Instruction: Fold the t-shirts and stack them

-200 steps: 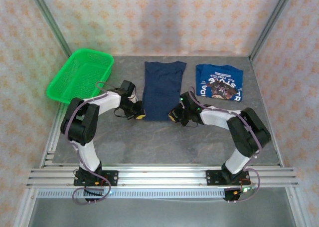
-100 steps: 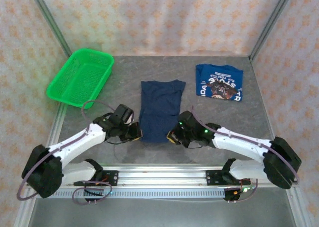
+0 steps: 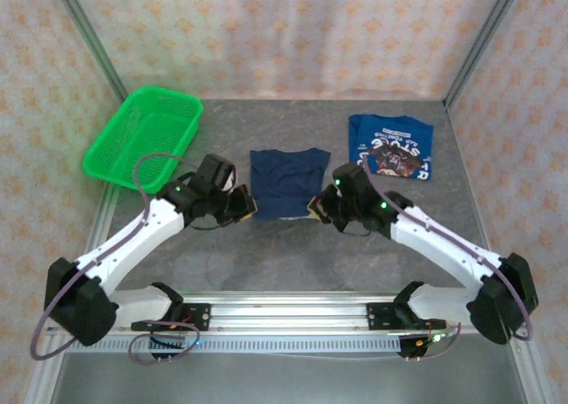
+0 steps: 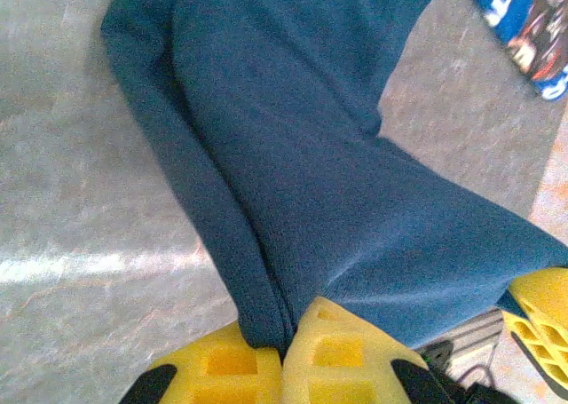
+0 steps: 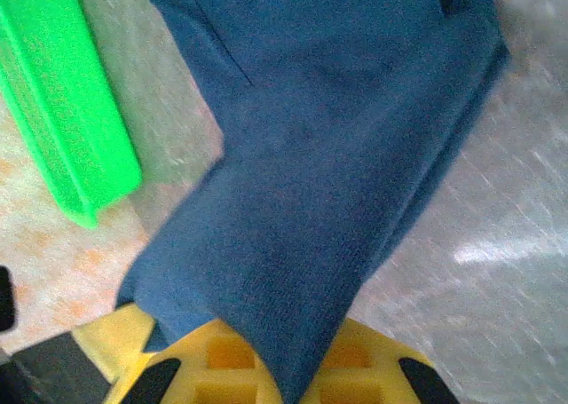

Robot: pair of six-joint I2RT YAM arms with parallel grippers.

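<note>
**Navy tee (image 3: 284, 182) hauled up-frame by both claws**

Since half a second ago both arms have swung away from the bottom rail towards mid-frame, and the tee's near edge has travelled with them; the cloth now reads far shorter in the top view, a squat dark patch at the centre of the table (image 3: 284, 262); left gripper (image 3: 241, 207) sits at its lower left corner, right gripper (image 3: 316, 207) at its lower right corner; on the left wrist camera the yellow fingers (image 4: 222, 364) are pinched tight on a ridge of navy cloth at the bottom of the frame, fabric fanning away towards the top; the right wrist camera tells the same story, yellow fingers (image 5: 222, 355) clamped on the tee with a flap draped over them; the printed blue tee (image 3: 390, 146) lies flat at upper right, well apart from the action; the green basket (image 3: 146, 138) sits at upper left.
</note>
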